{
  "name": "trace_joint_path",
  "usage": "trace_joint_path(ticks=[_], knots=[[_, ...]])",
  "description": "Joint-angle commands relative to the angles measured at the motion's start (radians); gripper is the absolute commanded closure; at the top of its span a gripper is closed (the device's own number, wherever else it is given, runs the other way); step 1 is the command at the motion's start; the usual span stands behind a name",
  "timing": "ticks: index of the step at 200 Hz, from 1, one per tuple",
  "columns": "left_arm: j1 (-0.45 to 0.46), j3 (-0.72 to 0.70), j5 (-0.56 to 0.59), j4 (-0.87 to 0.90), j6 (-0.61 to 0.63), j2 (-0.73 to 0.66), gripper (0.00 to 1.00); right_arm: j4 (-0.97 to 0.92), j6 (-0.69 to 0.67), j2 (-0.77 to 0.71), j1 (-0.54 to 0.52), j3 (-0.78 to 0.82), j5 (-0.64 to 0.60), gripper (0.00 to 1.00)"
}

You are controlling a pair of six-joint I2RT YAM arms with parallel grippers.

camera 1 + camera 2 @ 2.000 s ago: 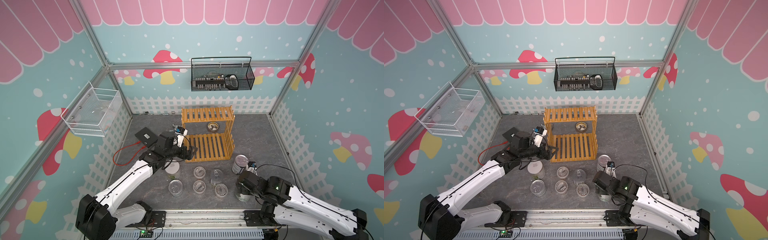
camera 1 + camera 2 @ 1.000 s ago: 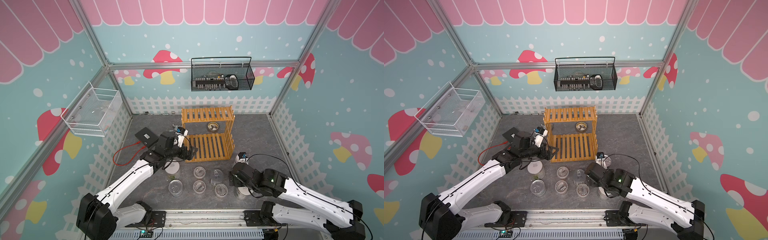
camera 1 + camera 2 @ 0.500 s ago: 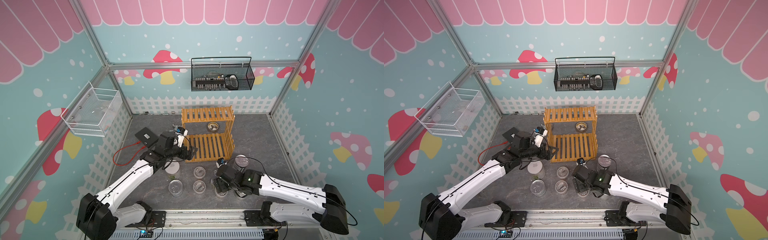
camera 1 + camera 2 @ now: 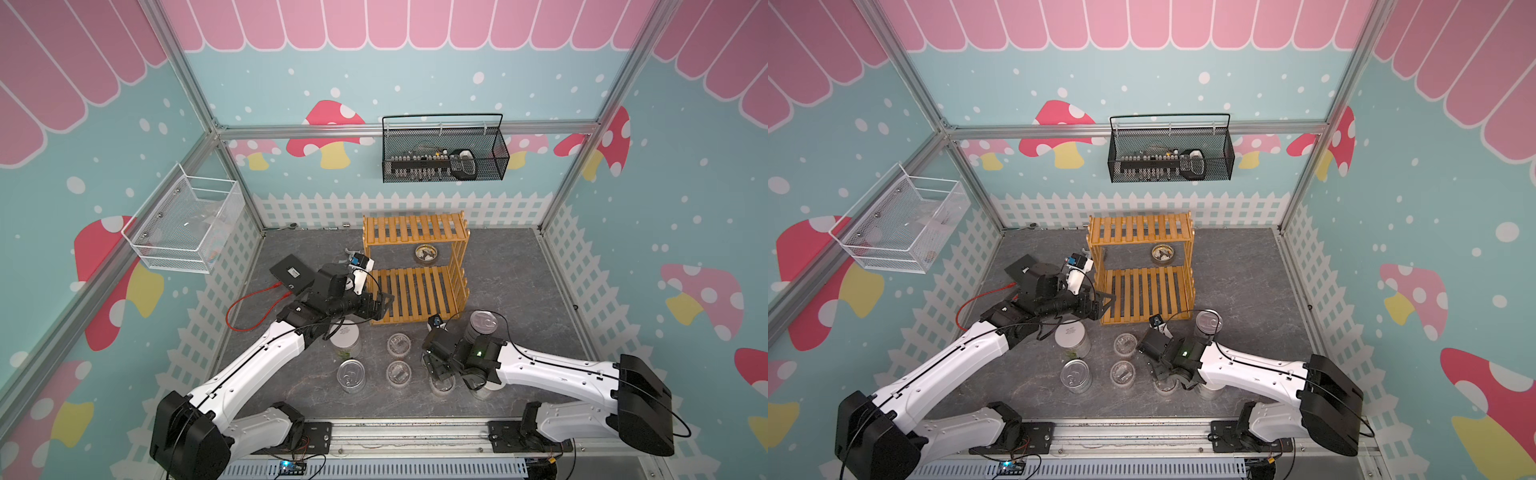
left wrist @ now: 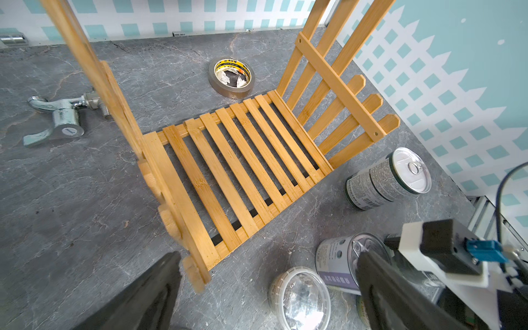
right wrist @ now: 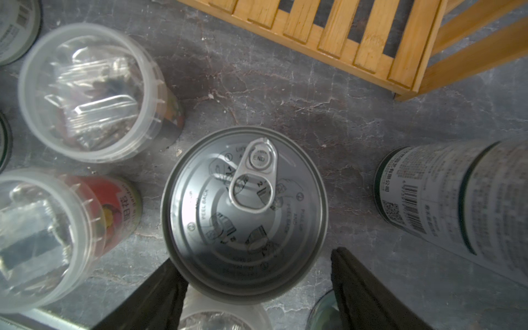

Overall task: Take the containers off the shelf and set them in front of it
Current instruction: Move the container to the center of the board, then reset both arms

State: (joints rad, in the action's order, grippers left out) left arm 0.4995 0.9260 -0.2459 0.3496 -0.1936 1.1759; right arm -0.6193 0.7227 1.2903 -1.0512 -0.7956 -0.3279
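The wooden shelf (image 4: 415, 266) (image 4: 1142, 266) stands at the back with both tiers bare. Several containers stand on the grey floor in front of it: a white-lidded jar (image 4: 345, 334), clear jars (image 4: 399, 345) (image 4: 398, 372) and tins (image 4: 351, 374) (image 4: 482, 322). My right gripper (image 6: 254, 260) (image 4: 436, 365) hangs open straight over a silver pull-tab tin (image 6: 244, 205), one finger at its rim, the other a gap away. My left gripper (image 5: 268, 285) (image 4: 380, 305) is open and holds nothing, at the front left corner of the shelf's lower tier (image 5: 243, 160).
A roll of brown tape (image 4: 426, 253) (image 5: 231, 77) lies on the floor under the upper tier. A metal tap fitting (image 5: 57, 120) and a black box (image 4: 291, 274) with a red cable lie left of the shelf. Black (image 4: 444, 158) and white (image 4: 183, 224) baskets hang on the walls.
My right arm has swung left, away from the tall tin at the right, and now sits over a tin in the cluster with its jaws slightly narrower. The left arm has not moved.
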Motion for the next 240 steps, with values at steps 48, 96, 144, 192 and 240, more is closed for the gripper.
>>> trace_joint_path(ticks=[48,96,144,192,240], knots=[[-0.006,-0.005,0.023,0.022,0.019,-0.032,0.01,0.067,-0.113,0.008,0.079,-0.039,0.002,0.19],[-0.012,-0.021,0.059,0.043,-0.009,-0.138,0.01,0.071,-0.185,-0.070,0.097,-0.105,0.046,0.09],[-0.165,-0.072,0.174,0.007,-0.083,-0.244,0.01,0.076,-0.325,-0.104,0.276,-0.208,0.055,0.04],[-0.379,-0.260,0.328,-0.296,-0.201,-0.292,0.01,0.237,-0.444,-0.150,0.570,-0.217,0.087,0.01],[-0.420,-0.373,0.522,-0.574,-0.152,-0.118,0.01,0.465,-0.414,-0.184,0.876,-0.075,0.042,0.01]])
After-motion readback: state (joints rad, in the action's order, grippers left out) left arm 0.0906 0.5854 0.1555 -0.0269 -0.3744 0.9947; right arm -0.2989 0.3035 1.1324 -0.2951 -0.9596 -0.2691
